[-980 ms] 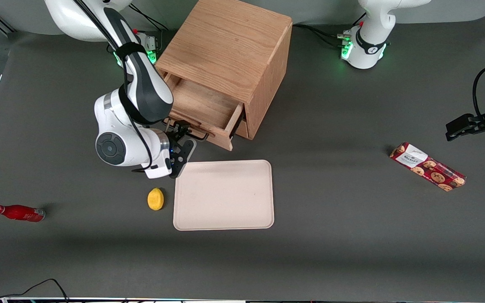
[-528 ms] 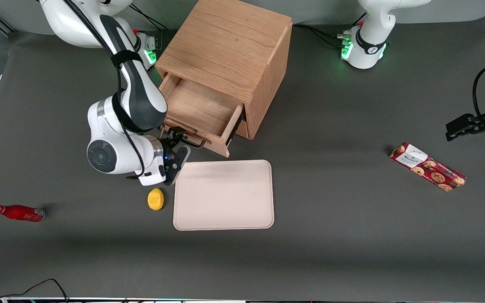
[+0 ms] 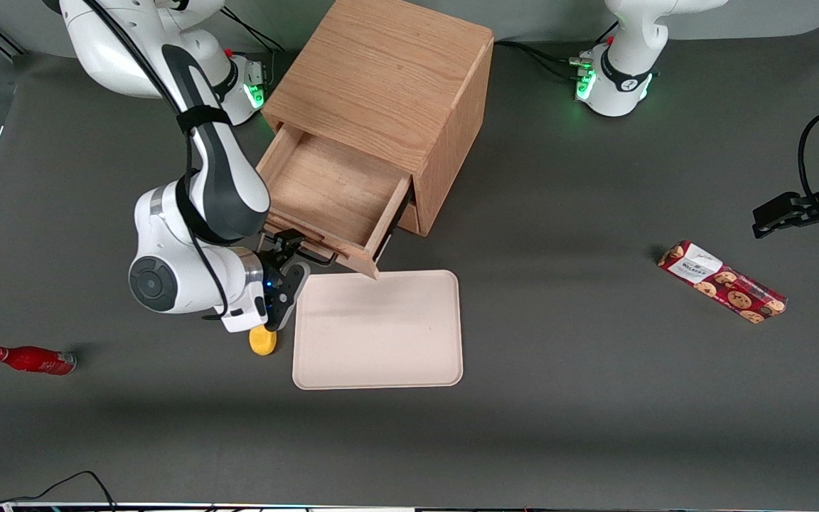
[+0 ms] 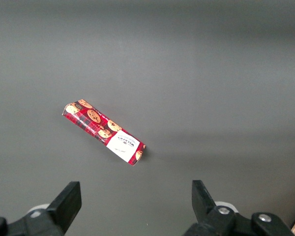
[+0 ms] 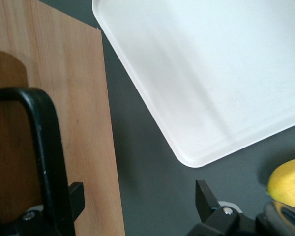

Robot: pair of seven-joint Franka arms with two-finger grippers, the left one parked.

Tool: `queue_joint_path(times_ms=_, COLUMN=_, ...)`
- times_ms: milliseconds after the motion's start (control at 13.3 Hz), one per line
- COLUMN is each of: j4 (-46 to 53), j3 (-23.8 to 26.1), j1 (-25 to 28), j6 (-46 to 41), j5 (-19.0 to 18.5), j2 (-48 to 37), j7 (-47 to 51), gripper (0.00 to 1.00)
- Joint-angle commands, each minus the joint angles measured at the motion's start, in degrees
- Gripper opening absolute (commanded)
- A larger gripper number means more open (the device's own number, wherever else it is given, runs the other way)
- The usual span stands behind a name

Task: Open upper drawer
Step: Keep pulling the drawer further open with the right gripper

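Observation:
The wooden cabinet [image 3: 381, 78] stands near the working arm's base. Its upper drawer [image 3: 324, 188] is pulled well out and its bare inside shows. The drawer's front corner hangs over the tray's edge. My gripper [image 3: 287, 274] sits in front of the drawer, at the dark bar handle [image 3: 310, 257]. In the right wrist view the gripper [image 5: 139, 201] is open, fingers wide apart. The handle [image 5: 46, 147] lies against one finger [image 5: 76, 194], outside the gap. The oak drawer front [image 5: 73, 98] and grey table lie between the fingers.
A pale tray [image 3: 377, 328] lies just in front of the open drawer, nearer the front camera. A yellow lemon [image 3: 262, 343] rests beside the tray, under my wrist. A red bottle [image 3: 29, 360] lies toward the working arm's end, a cookie pack [image 3: 722, 281] toward the parked arm's.
The upper drawer has slid farther out, toward the front camera. My gripper and wrist moved with its handle, ending over the lemon beside the tray.

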Motion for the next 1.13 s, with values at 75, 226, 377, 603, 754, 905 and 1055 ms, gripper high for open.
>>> queue_joint_path(times_ms=75, j4=2.75, j3=0.42, j1=-1.9, j6=-0.97, j5=1.23, j2=2.12, j7=-3.19, gripper=1.0)
queue_joint_path(times_ms=226, j4=3.45, j3=0.42, j1=-2.51, j6=-0.97, j5=1.15, j2=2.47, j7=-3.82, gripper=1.0)
queue_joint_path(times_ms=377, j4=3.8, j3=0.42, j1=-2.78, j6=-0.97, j5=1.15, j2=2.91, j7=-3.82, gripper=1.0)
queue_joint_path(times_ms=603, j4=6.35, j3=0.42, j1=-2.78, j6=-0.97, j5=1.32, j2=4.22, j7=-4.17, gripper=1.0)
queue_joint_path(times_ms=754, j4=8.45, j3=0.42, j1=-3.3, j6=-1.93, j5=2.46, j2=5.45, j7=-4.26, gripper=1.0)
queue_joint_path(times_ms=905, j4=9.69, j3=0.42, j1=-3.74, j6=-2.37, j5=2.73, j2=6.07, j7=-4.26, gripper=1.0)
queue_joint_path(times_ms=1055, j4=10.22, j3=0.51, j1=-3.83, j6=-2.37, j5=2.82, j2=6.42, j7=-4.26, gripper=1.0)
